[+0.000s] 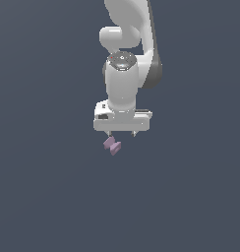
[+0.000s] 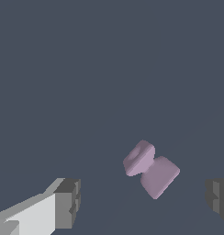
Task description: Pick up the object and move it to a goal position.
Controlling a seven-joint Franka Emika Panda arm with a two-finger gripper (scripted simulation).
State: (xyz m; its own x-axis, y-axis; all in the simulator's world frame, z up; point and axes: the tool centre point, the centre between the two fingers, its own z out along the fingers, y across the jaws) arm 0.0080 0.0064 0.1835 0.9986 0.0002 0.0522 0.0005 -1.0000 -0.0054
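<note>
The object (image 1: 112,145) is a tiny pale mauve block with a pinched, bowtie-like waist, lying on the dark grey floor. In the exterior view it sits just below the white gripper (image 1: 121,134), nearer the finger on that view's left. The wrist view shows the object (image 2: 151,169) between the two grey fingertips (image 2: 68,203), with wide gaps on both sides. The gripper (image 2: 143,202) is open and touches nothing. Only the edge of the second fingertip shows at the frame border.
The white arm (image 1: 124,59) rises above the gripper toward the top of the exterior view. A uniform dark grey floor (image 1: 43,197) surrounds the block. No goal marker shows in either view.
</note>
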